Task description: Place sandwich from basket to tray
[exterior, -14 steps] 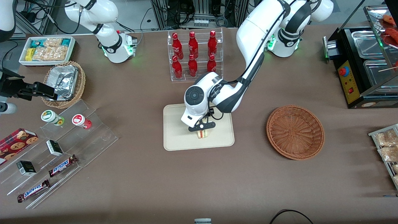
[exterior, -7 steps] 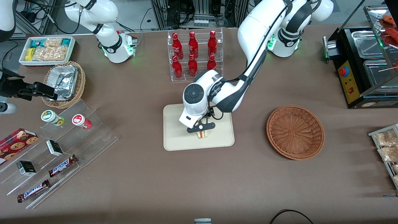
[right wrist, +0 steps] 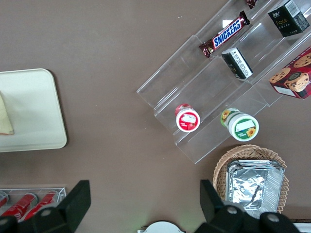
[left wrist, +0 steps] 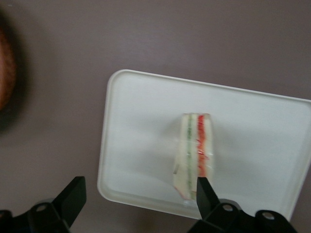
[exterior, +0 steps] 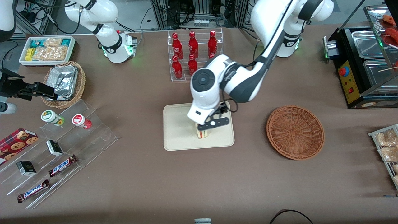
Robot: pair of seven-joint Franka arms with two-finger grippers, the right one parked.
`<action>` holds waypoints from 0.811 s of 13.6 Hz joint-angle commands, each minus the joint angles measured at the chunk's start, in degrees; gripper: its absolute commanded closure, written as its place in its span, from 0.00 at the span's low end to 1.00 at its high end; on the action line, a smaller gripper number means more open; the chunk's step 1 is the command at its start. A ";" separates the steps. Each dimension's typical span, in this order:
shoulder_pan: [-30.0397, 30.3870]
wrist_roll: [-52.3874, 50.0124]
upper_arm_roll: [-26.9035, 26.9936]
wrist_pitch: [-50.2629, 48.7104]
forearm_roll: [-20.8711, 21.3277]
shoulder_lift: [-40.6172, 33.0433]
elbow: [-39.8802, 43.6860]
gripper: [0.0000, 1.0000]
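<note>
The sandwich (exterior: 202, 133) stands on its edge on the cream tray (exterior: 177, 130), red and green filling showing. It also shows in the left wrist view (left wrist: 194, 155) on the tray (left wrist: 141, 145). My left gripper (exterior: 214, 123) hangs open and empty well above the sandwich, slightly toward the basket. In the wrist view the gripper (left wrist: 138, 196) has its fingers wide apart, and one fingertip (left wrist: 204, 191) overlaps the sandwich's end. The reddish-brown basket (exterior: 295, 132) sits empty beside the tray, toward the working arm's end; its rim shows in the wrist view (left wrist: 6, 73).
A clear rack of red bottles (exterior: 194, 54) stands farther from the camera than the tray. A stepped acrylic shelf with snacks (exterior: 62, 146), a small wicker basket with foil (exterior: 63, 82) and a white snack box (exterior: 46, 49) lie toward the parked arm's end. A black food warmer (exterior: 363, 65) stands at the working arm's end.
My left gripper has risen and shifted a little toward the basket. The sandwich has stayed in place on the tray.
</note>
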 commanded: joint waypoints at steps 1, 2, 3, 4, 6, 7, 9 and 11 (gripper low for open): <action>3.13 3.01 -0.05 -0.16 0.67 -5.12 -6.64 0.00; 4.80 5.99 -0.05 -0.16 0.41 -7.31 -8.82 0.00; 6.38 8.55 -0.05 0.10 0.15 -9.77 -11.46 0.00; 7.79 10.31 -0.05 0.37 -0.03 -11.36 -13.57 0.00; 10.95 15.75 -0.05 0.11 -0.30 -14.27 -16.04 0.00; 12.62 18.04 -0.14 0.10 -0.47 -15.76 -17.53 0.00; 15.70 23.75 -0.14 0.10 -1.61 -19.01 -20.96 0.00; 18.51 27.98 -0.14 -0.33 -1.70 -21.74 -23.16 0.00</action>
